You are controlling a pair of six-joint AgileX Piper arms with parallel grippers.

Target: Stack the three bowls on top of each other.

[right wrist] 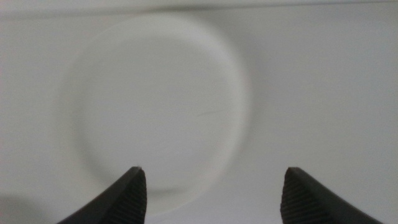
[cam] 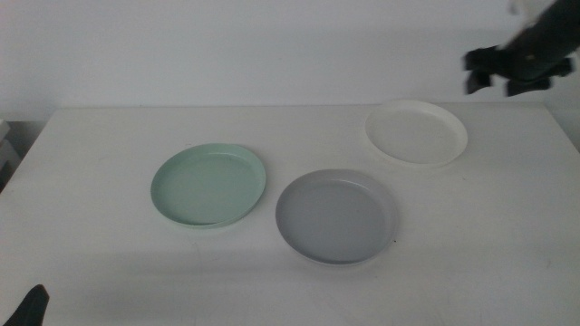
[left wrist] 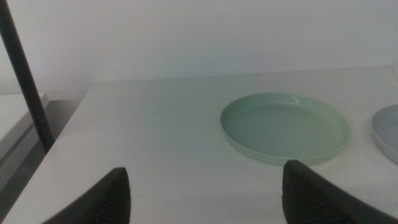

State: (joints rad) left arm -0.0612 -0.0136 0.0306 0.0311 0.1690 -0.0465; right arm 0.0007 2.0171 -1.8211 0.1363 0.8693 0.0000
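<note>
White matte table (cam: pixel 109 145), pale blank wall behind. My right gripper (right wrist: pixel 211 186) hangs above far right of table, jaws part open, empty, white bowl (right wrist: pixel 155 106) blurred beneath. My left gripper (left wrist: pixel 205 193) waits low at near left corner, jaws apart, holding nothing. Mint green bowl (cam: pixel 208 185) left of centre; grey bowl (cam: pixel 336 216) just beside it, not stacked, cut off at left wrist view's edge. All three shallow, round, low-rimmed, smooth.

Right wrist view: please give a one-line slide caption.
Part-open right pincer hovers above the white bowl on the table.
</note>
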